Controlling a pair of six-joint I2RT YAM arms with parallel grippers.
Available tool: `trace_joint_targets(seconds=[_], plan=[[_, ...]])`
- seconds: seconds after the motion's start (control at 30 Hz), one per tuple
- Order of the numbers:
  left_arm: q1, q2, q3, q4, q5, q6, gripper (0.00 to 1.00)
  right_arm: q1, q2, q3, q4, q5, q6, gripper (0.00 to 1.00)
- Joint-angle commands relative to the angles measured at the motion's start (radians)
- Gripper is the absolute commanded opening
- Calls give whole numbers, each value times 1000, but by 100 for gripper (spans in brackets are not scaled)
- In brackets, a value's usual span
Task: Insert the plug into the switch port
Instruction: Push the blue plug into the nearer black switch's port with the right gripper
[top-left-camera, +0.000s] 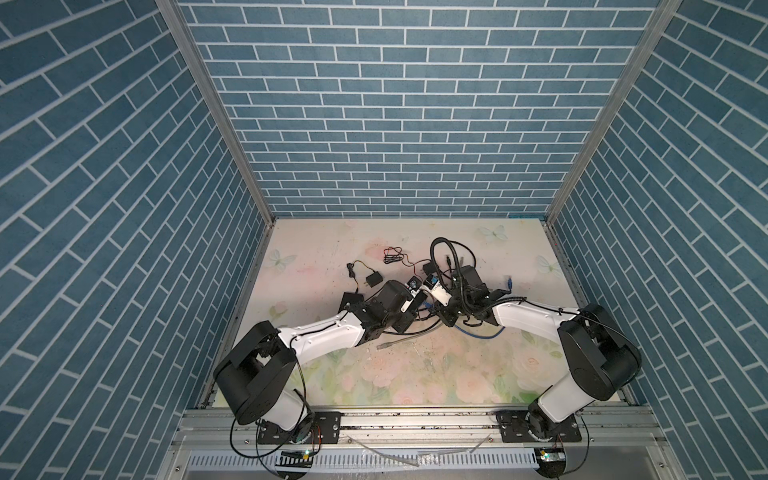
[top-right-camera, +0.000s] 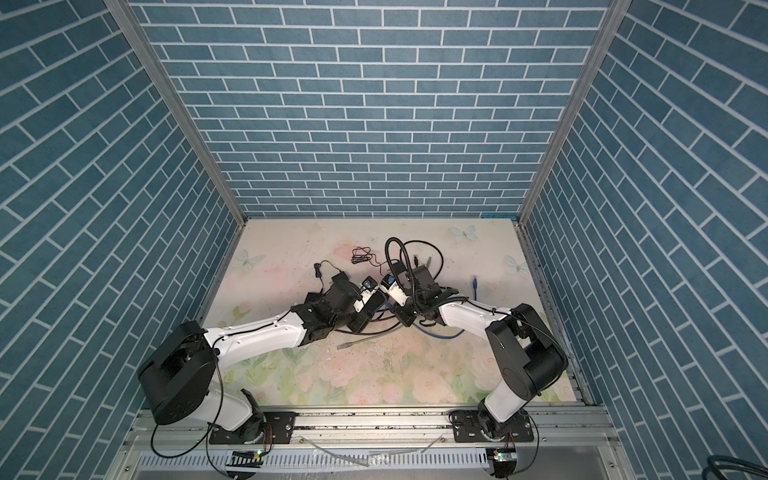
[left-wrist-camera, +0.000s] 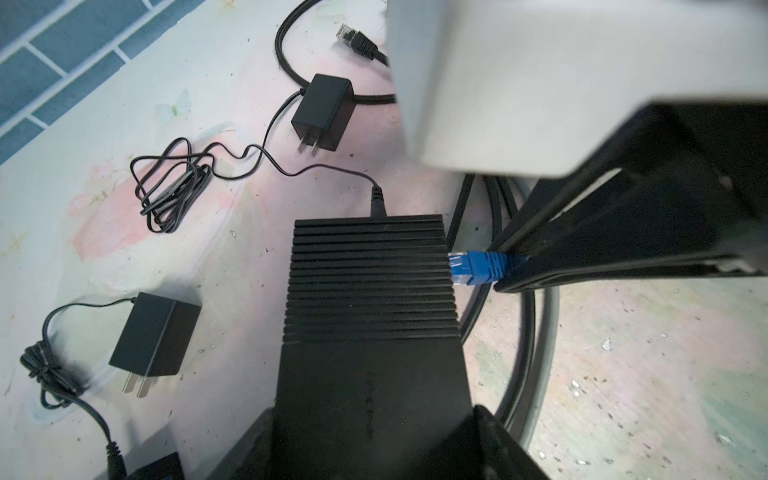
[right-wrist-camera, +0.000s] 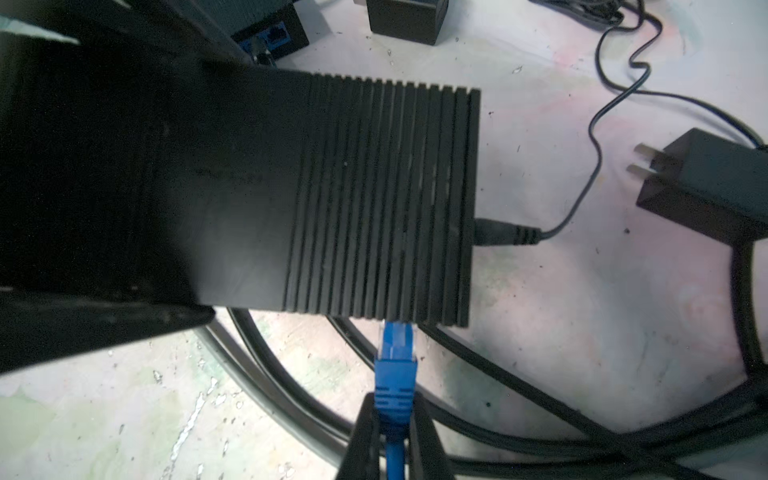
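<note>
The rig has 2 arms. The left arm (top-left-camera: 320, 332) and right arm (top-left-camera: 536, 318) each pair white link shells with black joint housings (the largest are rounded drums). Small screws dot the white shells. Thin black cables follow each link. A ribbed black conduit (top-left-camera: 432, 251) loops at the right arm's wrist. A white wrist module (top-left-camera: 439, 294) bears a blue marking. Black base plates (top-left-camera: 330, 428) carry bolts. The left gripper (left-wrist-camera: 374, 436) and right gripper (right-wrist-camera: 395, 401) are matte black.
</note>
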Motion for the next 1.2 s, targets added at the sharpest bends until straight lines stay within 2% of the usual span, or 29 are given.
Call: trace_joint_targets(seconds=[0.0, 0.33, 0.53, 0.6, 0.73, 0.83, 0.97, 1.17], plan=[[-115, -25, -10, 105, 446, 72, 28, 18, -32, 57, 333, -58, 4, 0], [-146, 36, 7, 131, 583, 61, 26, 18, -43, 79, 415, -32, 12, 0], [-154, 93, 19, 167, 550, 31, 25, 17, -20, 95, 446, 13, 52, 0], [-155, 109, 18, 183, 496, 5, 24, 18, -15, 106, 459, 16, 59, 0], [-148, 118, 10, 182, 256, -43, 22, 17, 18, 140, 412, 12, 33, 0], [-115, 117, -12, 211, 117, -103, 22, 17, 37, 136, 384, 44, -3, 0], [-57, 132, -33, 224, -3, -182, 22, 3, 46, 112, 379, 94, -17, 20], [-7, 178, -26, 197, -48, -227, 23, -32, 12, 82, 340, 95, -31, 32]])
